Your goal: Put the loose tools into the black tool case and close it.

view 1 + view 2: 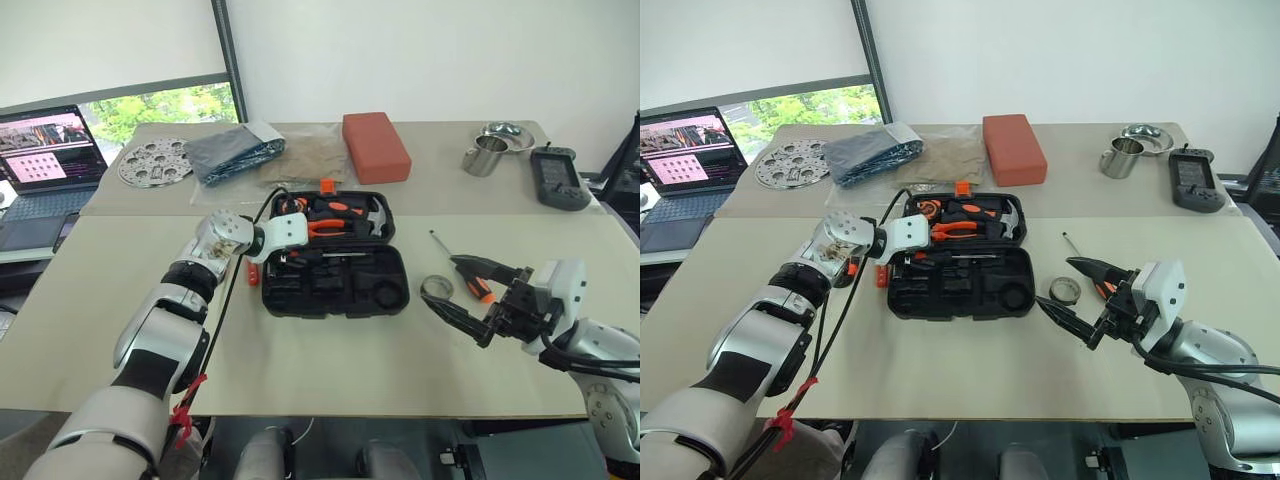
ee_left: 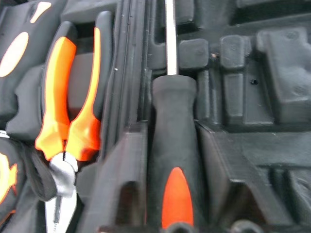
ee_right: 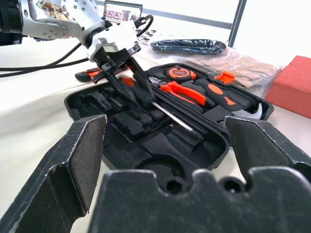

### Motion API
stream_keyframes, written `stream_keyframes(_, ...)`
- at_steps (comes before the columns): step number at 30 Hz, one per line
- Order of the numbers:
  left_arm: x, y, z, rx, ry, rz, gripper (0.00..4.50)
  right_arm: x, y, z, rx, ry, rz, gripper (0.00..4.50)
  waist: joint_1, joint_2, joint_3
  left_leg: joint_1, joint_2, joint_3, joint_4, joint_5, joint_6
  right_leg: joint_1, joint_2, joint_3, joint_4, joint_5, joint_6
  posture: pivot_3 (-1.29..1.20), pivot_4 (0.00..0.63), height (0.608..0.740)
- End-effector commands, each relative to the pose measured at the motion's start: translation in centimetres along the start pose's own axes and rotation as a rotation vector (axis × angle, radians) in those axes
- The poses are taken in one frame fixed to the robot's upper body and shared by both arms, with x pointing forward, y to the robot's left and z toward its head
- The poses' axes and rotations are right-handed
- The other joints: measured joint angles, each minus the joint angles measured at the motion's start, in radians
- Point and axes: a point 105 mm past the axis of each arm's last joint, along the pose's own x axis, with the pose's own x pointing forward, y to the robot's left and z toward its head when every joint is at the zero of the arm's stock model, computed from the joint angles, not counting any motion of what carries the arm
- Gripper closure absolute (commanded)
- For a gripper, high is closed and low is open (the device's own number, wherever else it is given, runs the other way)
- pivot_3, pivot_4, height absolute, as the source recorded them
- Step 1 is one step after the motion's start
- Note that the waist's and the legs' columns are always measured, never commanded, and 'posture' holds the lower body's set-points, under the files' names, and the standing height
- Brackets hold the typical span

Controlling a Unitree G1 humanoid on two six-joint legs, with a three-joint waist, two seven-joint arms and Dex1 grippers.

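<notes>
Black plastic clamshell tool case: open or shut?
Open: black plastic clamshell tool case lies flat, lid back, moulded slots and orange-handled pliers exposed.

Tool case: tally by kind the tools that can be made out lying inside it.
Screwdriver: 1
Pliers: 1
Hammer: 1
Tape measure: 1
Total in the tool case: 4

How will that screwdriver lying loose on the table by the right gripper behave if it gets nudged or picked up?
The screwdriver looks rigid, with a thin metal shaft and a thicker orange-and-black handle, so it should lift without flexing. Its round shape probably lets it roll on the flat table if pushed sideways. It is likely handle-heavy, so a grip on the shaft may tip.
</notes>
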Motion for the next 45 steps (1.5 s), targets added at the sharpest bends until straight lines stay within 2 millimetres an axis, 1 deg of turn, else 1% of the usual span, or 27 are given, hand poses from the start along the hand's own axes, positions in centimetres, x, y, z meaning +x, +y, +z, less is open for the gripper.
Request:
stream_keyframes(1, -0.2, 1.1, 1.1, 0.016, -0.033, 0.055, 0.84, -0.3, 0.0, 1.4, -0.063, -0.030, -0.005, 0.00, 0.000, 0.000, 0.000, 0.000, 0.000, 0.000, 0.000, 0.000, 0.000, 0.000, 0.000, 0.000, 0.000, 0.000, 0.000, 0.00, 0.150, 0.740)
stream_keyframes(3, -0.5, 1.4, 1.9, 0.025, -0.073, 0.057, 0.28, -0.3, 0.0, 1.4, -0.062, -0.028, -0.005, 0.00, -0.001, 0.000, 0.000, 0.000, 0.000, -0.001, 0.001, 0.001, 0.001, 0.001, 0.000, 0.000, 0.002, 0.000, 0.000, 0.00, 0.150, 0.740)
stream_keyframes(8, -2.3, 2.8, 3.7, 0.020, -0.159, 0.097, 0.28, -0.2, 0.0, 1.3, -0.062, -0.029, -0.003, 0.00, -0.005, 0.001, 0.000, -0.002, 0.000, -0.002, 0.001, 0.001, 0.000, -0.003, 0.001, 0.000, 0.005, 0.000, 0.000, 0.00, 0.150, 0.740)
stream_keyframes(11, -3.5, 4.3, 4.8, -0.042, -0.236, 0.177, 0.28, -0.1, 0.0, 1.2, -0.064, -0.032, -0.002, 0.00, -0.007, 0.001, -0.001, -0.002, 0.000, -0.002, 0.001, 0.002, -0.001, -0.003, 0.002, 0.000, 0.006, 0.000, 0.000, 0.00, 0.150, 0.740)
stream_keyframes(13, -3.8, 5.0, 5.0, -0.090, -0.267, 0.226, 0.28, 0.0, 0.0, 1.2, -0.064, -0.033, -0.001, 0.00, -0.007, 0.002, -0.001, -0.002, 0.000, -0.003, 0.001, 0.002, -0.001, -0.004, 0.002, 0.000, 0.006, 0.000, 0.000, 0.00, 0.150, 0.740)
stream_keyframes(14, -3.9, 5.5, 4.9, -0.145, -0.289, 0.280, 0.28, 0.0, 0.0, 1.2, -0.065, -0.035, -0.002, 0.00, -0.007, 0.001, -0.001, -0.002, 0.000, -0.003, 0.001, 0.002, -0.001, -0.003, 0.002, 0.000, 0.006, 0.000, 0.000, 0.00, 0.150, 0.740)
stream_keyframes(16, -4.0, 6.2, 4.7, -0.223, -0.312, 0.354, 0.83, 0.0, 0.0, 1.1, -0.065, -0.037, -0.003, 0.00, -0.007, 0.001, -0.001, -0.002, 0.000, -0.003, 0.001, 0.002, -0.001, -0.003, 0.002, 0.000, 0.006, 0.000, 0.000, 0.00, 0.150, 0.740)
stream_keyframes(17, -3.6, 6.3, 4.7, -0.303, -0.351, 0.400, 1.06, 0.0, 0.0, 1.1, -0.065, -0.037, -0.005, 0.00, -0.007, 0.001, -0.001, -0.002, 0.000, -0.003, 0.001, 0.002, -0.001, -0.003, 0.002, 0.000, 0.006, 0.000, 0.000, 0.00, 0.150, 0.740)
stream_keyframes(18, -3.2, 6.2, 4.6, -0.365, -0.378, 0.429, 1.49, -0.1, 0.0, 1.0, -0.064, -0.038, -0.008, 0.00, -0.006, 0.002, -0.001, -0.002, 0.000, -0.003, 0.001, 0.002, -0.001, -0.003, 0.002, 0.000, 0.006, 0.000, 0.000, 0.00, 0.150, 0.740)
stream_keyframes(20, -2.4, 5.3, 4.6, -0.462, -0.412, 0.467, 2.26, -0.2, 0.1, 1.0, -0.062, -0.039, -0.013, 0.00, -0.006, 0.002, -0.001, -0.002, 0.000, -0.004, 0.002, 0.002, -0.001, -0.003, 0.001, 0.001, 0.007, 0.000, 0.000, 0.00, 0.150, 0.740)
stream_keyframes(21, -2.1, 4.8, 4.7, -0.500, -0.425, 0.479, 2.56, -0.3, 0.2, 0.9, -0.061, -0.039, -0.014, 0.00, -0.006, 0.003, -0.002, -0.002, 0.000, -0.004, 0.002, 0.002, -0.001, -0.002, 0.001, 0.001, 0.007, 0.000, 0.000, 0.00, 0.150, 0.740)
stream_keyframes(23, -1.5, 3.5, 5.1, -0.531, -0.441, 0.477, 3.43, -0.3, 0.4, 0.8, -0.058, -0.037, -0.017, 0.00, -0.005, 0.003, -0.002, -0.003, 0.000, -0.004, 0.002, 0.003, -0.002, -0.002, 0.002, 0.001, 0.007, 0.000, 0.000, 0.00, 0.150, 0.740)
stream_keyframes(24, -1.2, 2.8, 5.0, -0.538, -0.429, 0.477, 3.72, -0.4, 0.5, 0.8, -0.056, -0.037, -0.019, 0.00, -0.006, 0.003, -0.002, -0.002, 0.000, -0.004, 0.002, 0.003, -0.004, -0.003, 0.002, 0.001, 0.008, 0.000, 0.000, 0.00, 0.150, 0.740)
stream_keyframes(25, -1.1, 2.3, 4.9, -0.542, -0.418, 0.478, 4.11, -0.4, 0.5, 0.8, -0.056, -0.037, -0.019, 0.00, -0.007, 0.003, -0.002, -0.003, 0.000, -0.005, 0.002, 0.006, -0.008, -0.003, 0.002, 0.001, 0.008, 0.000, 0.000, 0.00, 0.150, 0.740)
stream_keyframes(26, -0.6, 1.7, 4.5, -0.579, -0.408, 0.483, 4.44, -0.5, 0.6, 0.8, -0.054, -0.036, -0.020, 0.00, -0.008, 0.003, -0.002, -0.003, 0.000, -0.005, 0.002, 0.006, -0.008, -0.003, 0.003, 0.002, 0.008, 0.000, 0.000, 0.00, 0.150, 0.740)
stream_keyframes(29, 0.7, 0.0, 3.1, -0.626, -0.340, 0.530, 4.44, -0.6, 0.7, 0.7, -0.051, -0.033, -0.020, 0.00, -0.006, 0.003, -0.002, -0.001, 0.001, -0.006, 0.002, 0.006, -0.008, -0.001, 0.004, 0.003, 0.007, 0.000, 0.000, 0.00, 0.150, 0.740)
stream_keyframes(31, 1.0, -0.2, 2.8, -0.624, -0.315, 0.568, 4.44, -0.5, 0.7, 0.7, -0.050, -0.034, -0.020, 0.00, -0.005, 0.002, -0.001, 0.000, 0.000, -0.006, 0.003, 0.005, -0.007, 0.001, 0.003, 0.003, 0.007, 0.000, 0.000, 0.00, 0.150, 0.740)
stream_keyframes(38, 2.0, -1.3, 2.0, -0.639, -0.254, 0.588, 4.44, -0.4, 0.8, 0.7, -0.049, -0.035, -0.016, 0.00, -0.005, 0.002, -0.001, -0.001, 0.000, -0.007, 0.004, 0.004, -0.004, 0.002, 0.004, 0.003, 0.007, 0.000, 0.000, 0.00, 0.150, 0.740)
stream_keyframes(41, 2.7, -1.8, 1.5, -0.655, -0.216, 0.569, 4.44, -0.3, 0.7, 0.8, -0.052, -0.035, -0.012, 0.00, -0.005, 0.002, -0.001, 0.000, 0.000, -0.007, 0.004, 0.004, -0.004, 0.002, 0.004, 0.003, 0.007, 0.000, 0.000, 0.00, 0.150, 0.740)
stream_keyframes(45, 3.7, -2.8, 0.3, -0.672, -0.143, 0.520, 4.44, -0.2, 0.7, 0.9, -0.052, -0.033, -0.006, 0.00, -0.005, 0.002, -0.001, 0.001, 0.000, -0.008, 0.004, 0.003, -0.003, 0.004, 0.004, 0.003, 0.006, 0.000, 0.000, 0.00, 0.150, 0.740)
